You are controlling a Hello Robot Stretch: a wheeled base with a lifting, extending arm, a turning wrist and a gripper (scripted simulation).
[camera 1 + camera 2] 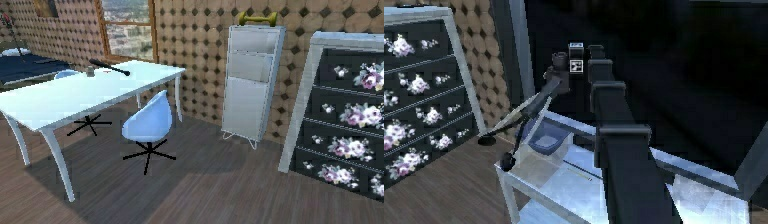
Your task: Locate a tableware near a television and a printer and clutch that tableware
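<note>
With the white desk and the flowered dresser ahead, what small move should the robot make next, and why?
Probably turn the base a little to look further. Ahead stand a white desk, a blue chair, a white cabinet and a flowered dresser; none of these is a television or a printer.

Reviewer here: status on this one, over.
Gripper in view, cannot tell if holding anything. Grey-blue bowl-shaped thing on pale table nearby. Thin tripod-like legs are gripper's own fingers.
</note>
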